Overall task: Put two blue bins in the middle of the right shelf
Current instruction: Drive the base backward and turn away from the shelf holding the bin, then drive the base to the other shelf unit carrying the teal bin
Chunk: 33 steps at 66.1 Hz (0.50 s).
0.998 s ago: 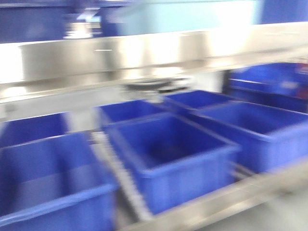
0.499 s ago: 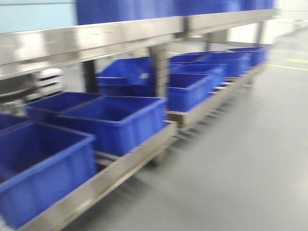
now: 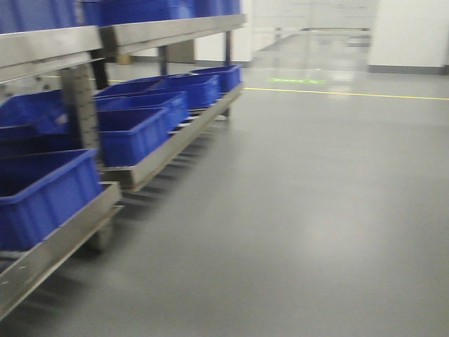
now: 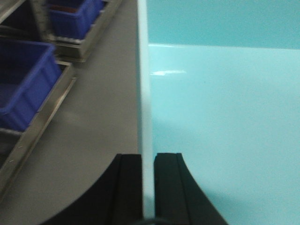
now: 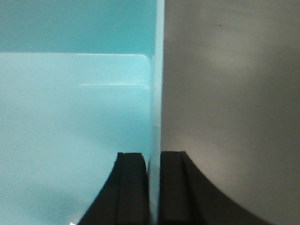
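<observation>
Risks dropping the pale aqua bin (image 4: 220, 131), pinched by thin opposite walls in left claw (image 4: 148, 187) and right claw (image 5: 154, 187) above the floor (image 4: 93, 117), or clipping the steel rack (image 3: 175, 139) at nine o'clock.

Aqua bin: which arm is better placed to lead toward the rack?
Left, likely: left pincer and right pincer both clamp the aqua bin, but the rack lies left; right sees floor.
</observation>
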{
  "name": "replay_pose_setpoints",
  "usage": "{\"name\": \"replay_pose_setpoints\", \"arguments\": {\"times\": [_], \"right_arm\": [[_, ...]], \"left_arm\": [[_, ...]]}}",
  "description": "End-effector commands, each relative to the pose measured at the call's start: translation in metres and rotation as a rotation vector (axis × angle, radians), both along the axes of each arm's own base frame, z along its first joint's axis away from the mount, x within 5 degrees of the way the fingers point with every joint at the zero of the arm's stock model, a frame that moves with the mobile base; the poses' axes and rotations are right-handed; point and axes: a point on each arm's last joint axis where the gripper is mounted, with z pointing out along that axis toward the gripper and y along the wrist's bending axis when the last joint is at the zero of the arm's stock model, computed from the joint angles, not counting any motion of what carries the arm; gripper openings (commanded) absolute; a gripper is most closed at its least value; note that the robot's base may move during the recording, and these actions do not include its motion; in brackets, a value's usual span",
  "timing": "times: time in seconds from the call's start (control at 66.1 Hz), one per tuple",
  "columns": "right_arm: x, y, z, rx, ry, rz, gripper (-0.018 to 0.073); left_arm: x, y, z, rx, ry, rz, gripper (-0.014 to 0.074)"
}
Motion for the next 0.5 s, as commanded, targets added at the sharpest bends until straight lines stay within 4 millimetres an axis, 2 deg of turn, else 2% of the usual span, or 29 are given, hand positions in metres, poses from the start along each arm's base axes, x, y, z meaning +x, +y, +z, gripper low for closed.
{"name": "replay_pose_setpoints", "arguments": {"times": [0.0, 0.484], "right_arm": [[-0.0017, -0.0024, 0.0094, 0.005, -0.066, 0.007, -0.0158], [-0.0017, -0.0024, 0.0094, 0.005, -0.066, 0.007, -0.0158]], "left_arm": [[-0.0032, -0.0015, 0.0089, -0.028, -0.051, -0.024, -0.0111], [-0.0032, -0.0015, 0.0089, -0.028, -0.051, -0.024, -0.0111]]}}
